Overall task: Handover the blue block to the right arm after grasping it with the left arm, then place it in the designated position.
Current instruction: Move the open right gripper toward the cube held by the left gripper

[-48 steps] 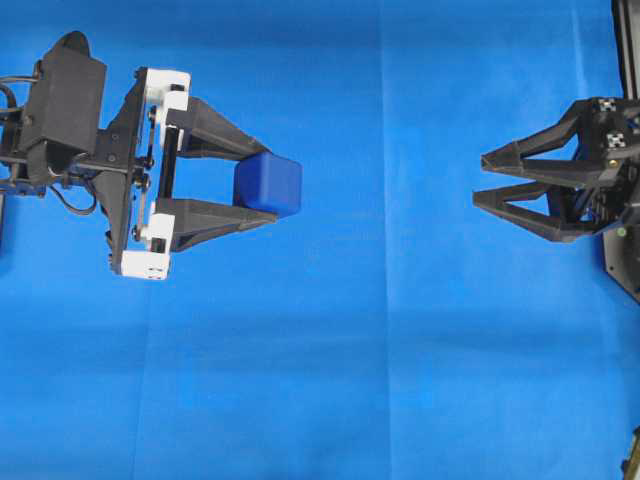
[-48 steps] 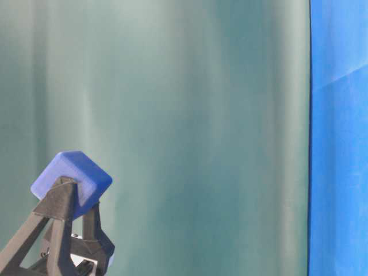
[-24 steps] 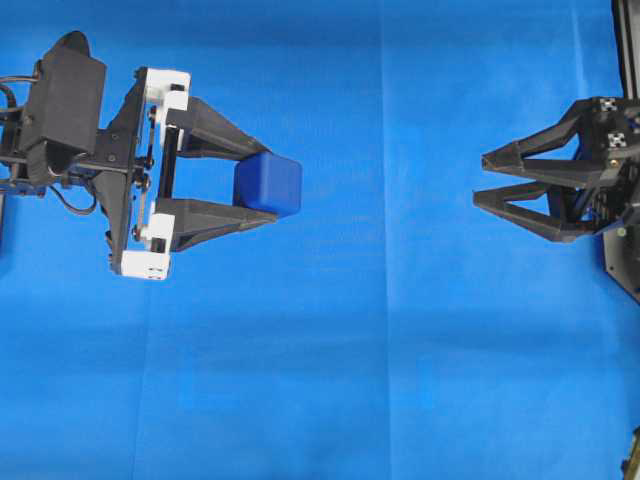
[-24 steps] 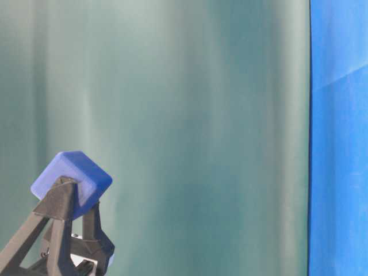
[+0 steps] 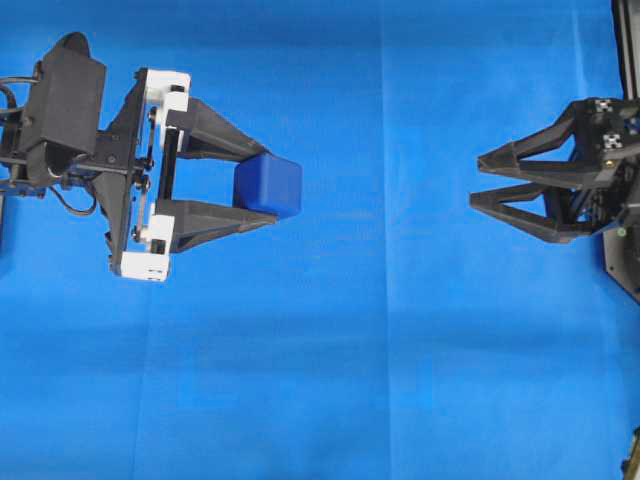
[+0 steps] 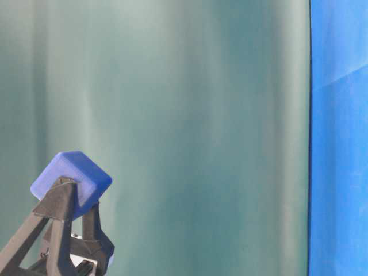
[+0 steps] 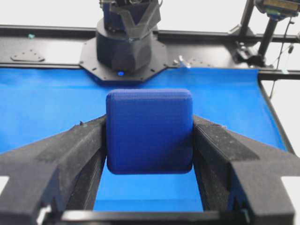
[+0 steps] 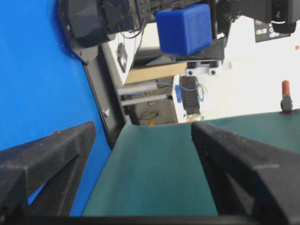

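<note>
In the overhead view the left arm [image 5: 60, 110] runs off the left edge and the right arm [image 5: 605, 170] off the right edge. The table-level view cuts the left gripper [image 6: 72, 192] at the bottom edge; its near finger [image 6: 54, 213] hides part of the blue block [image 6: 77, 172]

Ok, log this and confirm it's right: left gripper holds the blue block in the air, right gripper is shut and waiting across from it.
One thing is wrong: the right gripper is open, not shut. The overhead view shows its fingers spread apart, and its own wrist view shows a wide gap between them. The rest stands: the left gripper holds the blue block in the air, the right one across from it.
</note>
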Controlling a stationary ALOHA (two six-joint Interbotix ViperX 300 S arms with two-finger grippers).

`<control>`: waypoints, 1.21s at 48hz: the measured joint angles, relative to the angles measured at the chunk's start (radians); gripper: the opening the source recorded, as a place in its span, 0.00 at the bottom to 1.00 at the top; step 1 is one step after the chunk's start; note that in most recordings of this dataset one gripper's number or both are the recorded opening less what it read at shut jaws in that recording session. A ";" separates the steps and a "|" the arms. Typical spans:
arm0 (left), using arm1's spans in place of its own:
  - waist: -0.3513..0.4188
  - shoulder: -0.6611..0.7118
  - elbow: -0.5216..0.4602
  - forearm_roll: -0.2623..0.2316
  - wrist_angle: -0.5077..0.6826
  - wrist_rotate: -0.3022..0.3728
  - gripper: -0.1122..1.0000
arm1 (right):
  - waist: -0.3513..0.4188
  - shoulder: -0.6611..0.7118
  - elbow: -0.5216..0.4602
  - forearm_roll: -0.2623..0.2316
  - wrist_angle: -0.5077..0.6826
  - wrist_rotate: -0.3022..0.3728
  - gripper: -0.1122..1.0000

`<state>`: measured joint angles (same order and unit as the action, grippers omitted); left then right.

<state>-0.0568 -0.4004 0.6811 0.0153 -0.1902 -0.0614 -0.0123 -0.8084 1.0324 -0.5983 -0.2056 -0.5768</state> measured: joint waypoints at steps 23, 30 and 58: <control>-0.012 0.002 0.000 0.000 0.000 -0.002 0.54 | 0.000 0.295 -0.239 0.000 -0.046 -0.002 0.96; -0.012 0.000 0.000 0.000 0.000 -0.002 0.54 | 0.000 0.380 -0.319 0.000 -0.078 -0.003 0.96; -0.014 0.000 0.000 0.000 0.000 -0.002 0.54 | 0.005 0.620 -0.534 -0.032 -0.107 -0.005 0.96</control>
<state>-0.0706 -0.4004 0.6811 0.0153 -0.1902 -0.0629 -0.0077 -0.1887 0.4985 -0.6305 -0.3129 -0.5814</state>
